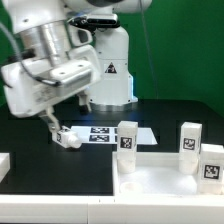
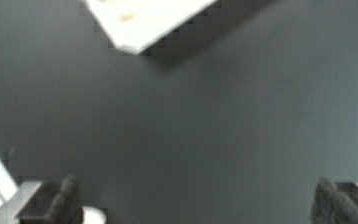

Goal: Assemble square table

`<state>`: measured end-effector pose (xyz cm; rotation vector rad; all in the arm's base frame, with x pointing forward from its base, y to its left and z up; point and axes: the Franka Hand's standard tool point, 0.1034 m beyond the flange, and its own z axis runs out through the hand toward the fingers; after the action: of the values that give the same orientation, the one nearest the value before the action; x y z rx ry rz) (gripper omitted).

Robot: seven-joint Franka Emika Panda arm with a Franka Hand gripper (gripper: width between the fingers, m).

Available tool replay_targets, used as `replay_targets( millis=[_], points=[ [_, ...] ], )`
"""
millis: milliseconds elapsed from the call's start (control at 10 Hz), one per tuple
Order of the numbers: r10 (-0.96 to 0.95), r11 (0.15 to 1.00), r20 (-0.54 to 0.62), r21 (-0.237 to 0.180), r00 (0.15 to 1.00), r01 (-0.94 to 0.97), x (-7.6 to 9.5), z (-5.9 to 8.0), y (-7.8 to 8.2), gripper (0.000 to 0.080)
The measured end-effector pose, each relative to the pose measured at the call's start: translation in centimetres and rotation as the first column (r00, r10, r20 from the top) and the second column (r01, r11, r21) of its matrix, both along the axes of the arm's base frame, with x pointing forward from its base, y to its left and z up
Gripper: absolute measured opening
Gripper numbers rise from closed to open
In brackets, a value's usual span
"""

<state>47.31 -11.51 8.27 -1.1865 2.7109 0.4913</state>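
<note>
Three legs standing, is that right?

Yes: one at the back corner on the exterior view's left (image 1: 127,137), another at the back (image 1: 190,138) and one on the exterior view's right (image 1: 211,163), all upright on the white square tray (image 1: 150,187), which lies on the black tabletop (image 1: 30,185) towards the exterior view's right

So which step is this?

I judge it to be fetching the last leg. A small white piece (image 1: 68,139), probably that leg, lies on the tabletop just below the pincer (image 1: 52,123)

Is the pincer holding it?

No. In the wrist view the pincer (image 2: 197,202) is spread wide with mostly dark tabletop between its fingers (image 2: 51,200); a pale blob (image 2: 91,213) sits next to one finger, inside the gap

What does the next move call for?

Shifting sideways until the piece lies midway between the fingers, then lowering and closing squarely on it

Anything in the way?

The marker board (image 1: 101,134) lies just behind the piece, so the fingers should stay off its edge. A white block (image 1: 5,165) at the exterior view's left edge is well apart. The standing legs crowd the tray, so carrying the piece in will need height
</note>
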Motion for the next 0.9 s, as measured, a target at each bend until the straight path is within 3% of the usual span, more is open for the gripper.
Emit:
replay_targets(
  millis=[100, 600, 900],
  points=[
    [-0.048, 0.999, -0.045, 0.001, 0.998, 0.048, -1.3, -0.6, -0.3, 0.0648],
    [-0.039, 0.999, -0.054, 0.002, 0.998, 0.040, -1.4, -0.7, -0.2, 0.0648],
    [-0.073, 0.997, -0.134, -0.003, 0.988, 0.073, -4.1, -3.4, -1.2, 0.0648]
  ],
)
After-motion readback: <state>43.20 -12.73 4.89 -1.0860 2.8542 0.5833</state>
